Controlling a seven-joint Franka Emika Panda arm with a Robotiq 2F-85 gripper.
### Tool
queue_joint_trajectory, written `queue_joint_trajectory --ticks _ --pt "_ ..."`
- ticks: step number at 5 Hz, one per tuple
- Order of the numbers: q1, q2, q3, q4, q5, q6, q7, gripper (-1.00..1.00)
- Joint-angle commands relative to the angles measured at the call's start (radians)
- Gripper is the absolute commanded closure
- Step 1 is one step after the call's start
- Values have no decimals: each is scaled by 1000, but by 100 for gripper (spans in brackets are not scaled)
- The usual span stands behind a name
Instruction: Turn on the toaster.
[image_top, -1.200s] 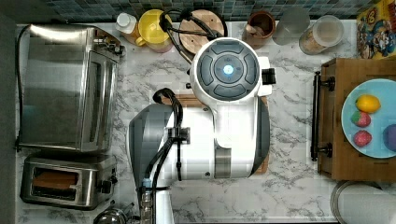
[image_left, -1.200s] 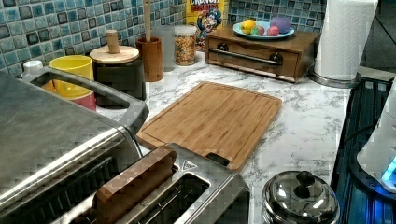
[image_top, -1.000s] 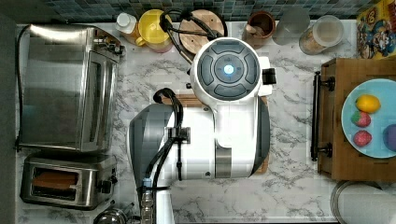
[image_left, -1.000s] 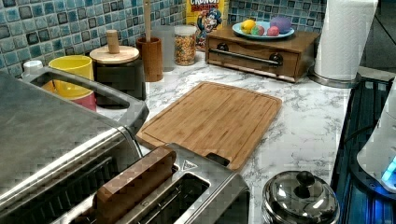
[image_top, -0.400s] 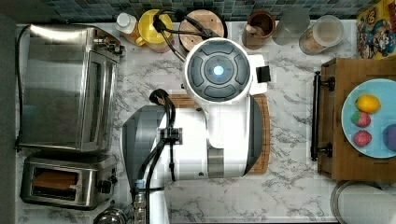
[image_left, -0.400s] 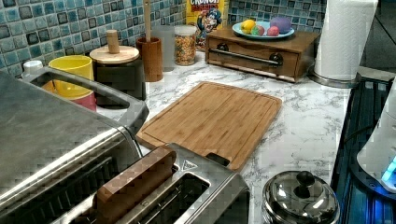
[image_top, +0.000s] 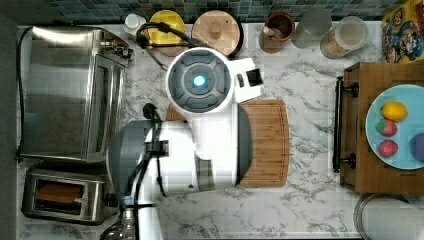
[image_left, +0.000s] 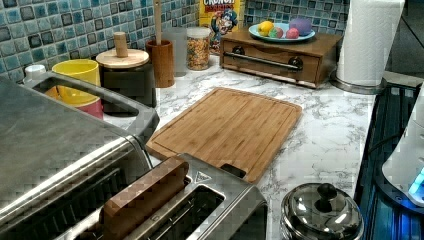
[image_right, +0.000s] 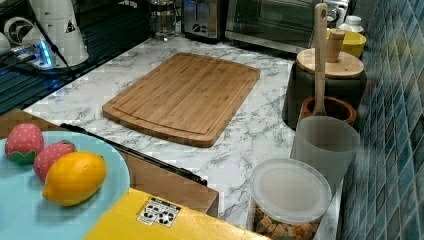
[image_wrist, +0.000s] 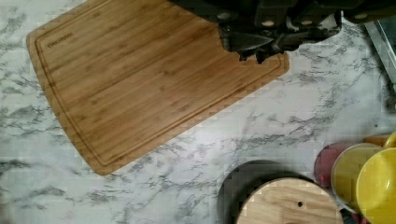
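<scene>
- The toaster (image_top: 62, 194) sits in the top view's lower left corner, just below the toaster oven (image_top: 70, 87), with a brown slice of bread (image_left: 145, 196) standing in its slot; in the left view the slice still rides high, so I judge the lever is not yet pressed.
- The arm (image_top: 192, 135) hangs above the cutting board (image_top: 265, 142), well apart from the toaster.
- The gripper (image_wrist: 254, 49) shows dark against the board in the wrist view; I cannot tell whether its jaws stand wide or narrow.
- Risks, as I judge them: the route to the lever passes close to the oven's bar handle (image_left: 107, 97) and the lidded pot (image_left: 320, 212), and either could be clipped.
- A push landing off the lever might slide the light toaster along the marble counter (image_top: 300, 210) instead of latching it.
</scene>
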Motion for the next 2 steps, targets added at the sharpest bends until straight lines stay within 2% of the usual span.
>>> queue_joint_trajectory --ticks 1,2 --pt "53 -85 100 -206 67 35 -96 100" --pt "72 -131 125 -263 94 33 -125 100"
